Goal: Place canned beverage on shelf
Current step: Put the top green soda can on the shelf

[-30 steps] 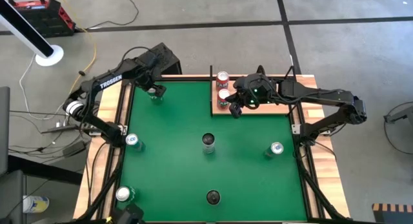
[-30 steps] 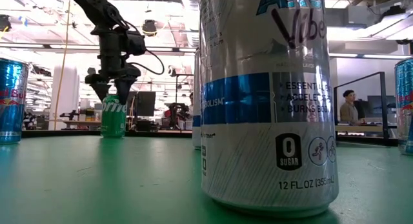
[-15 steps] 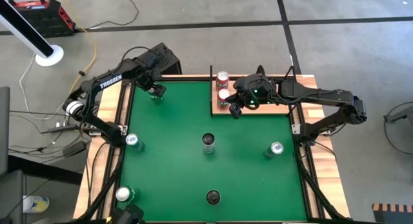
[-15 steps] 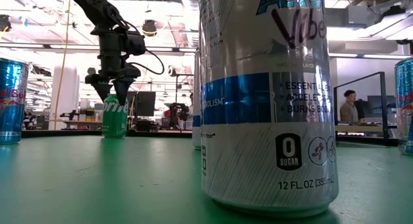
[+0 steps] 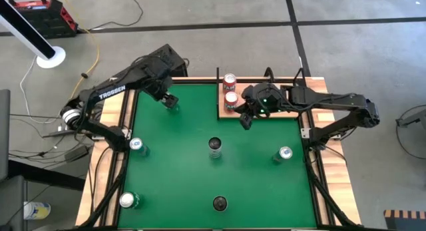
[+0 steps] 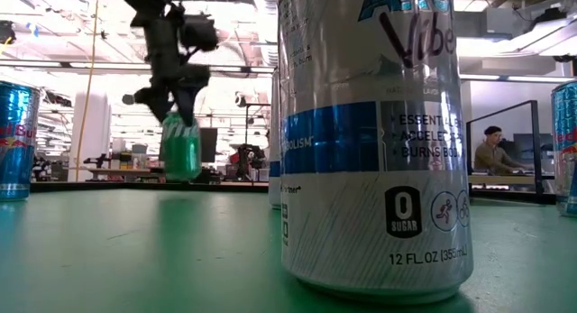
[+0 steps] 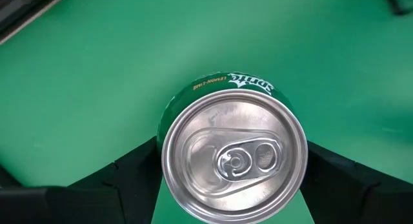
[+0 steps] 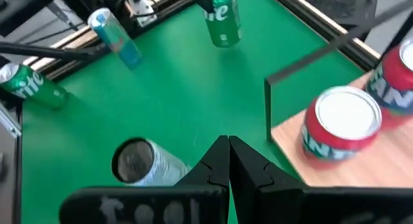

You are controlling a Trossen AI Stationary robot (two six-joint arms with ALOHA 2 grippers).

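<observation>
The green felt tabletop fills most of what I see, with the shelf, a pale wood panel edged in black, set into its far right corner. 2 red cans already stand upright on that panel at its left end, one behind the other. Out on the felt stand loose cans: 1 blue-and-silver can near the left rim, 1 near the right rim, 2 dark-topped ones down the middle, and 1 green can at the near left corner.

My left gripper sits over the far left part of the felt, and its jaws hold the green Sprite can by its sides, a finger on each flank. The can is upright, long axis vertical, its lid facing my wrist camera. From table height it hangs clear of the felt.

My right gripper hovers at the near left corner of the shelf, jaws pinched together on nothing, just beside the nearer red can.

What matters next, as I judge it: the shelf lies to my left gripper's right, across open felt. The bare wood is beyond the red cans, and my right arm hangs over that approach, so it may need to clear off
</observation>
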